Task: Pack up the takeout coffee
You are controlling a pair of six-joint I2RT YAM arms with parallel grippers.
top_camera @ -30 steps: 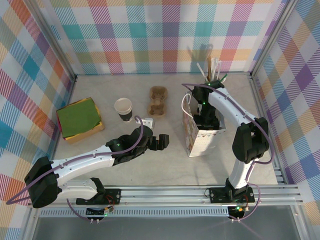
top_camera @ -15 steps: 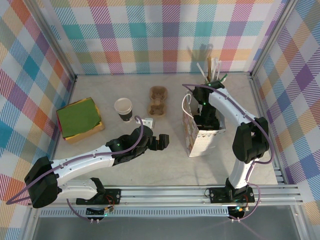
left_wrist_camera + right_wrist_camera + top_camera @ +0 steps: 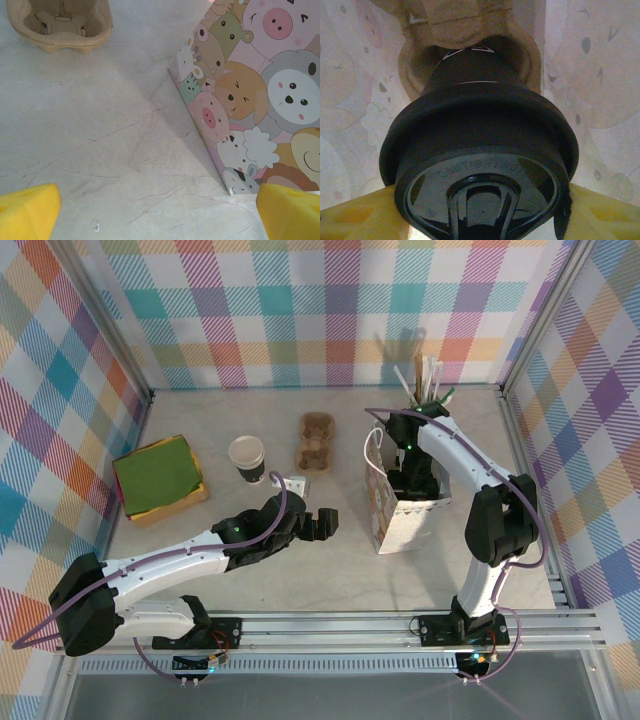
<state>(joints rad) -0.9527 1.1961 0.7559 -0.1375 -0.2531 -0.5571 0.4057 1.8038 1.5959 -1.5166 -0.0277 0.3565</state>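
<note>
in the paper bag (image 3: 400,525), takeout coffee (image 3: 480,150) over a cup carrier (image 3: 465,30)

Dark, black-lidded takeout coffee (image 3: 480,145) sits in carrier (image 3: 455,25).

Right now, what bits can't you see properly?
Top view: inside of the paper bag, hidden by the right arm.
Right wrist view: base of the takeout coffee, hidden behind its lid; the lid lettering is too blurred.
Left wrist view: the cardboard carrier, cut off by the top edge.
</note>
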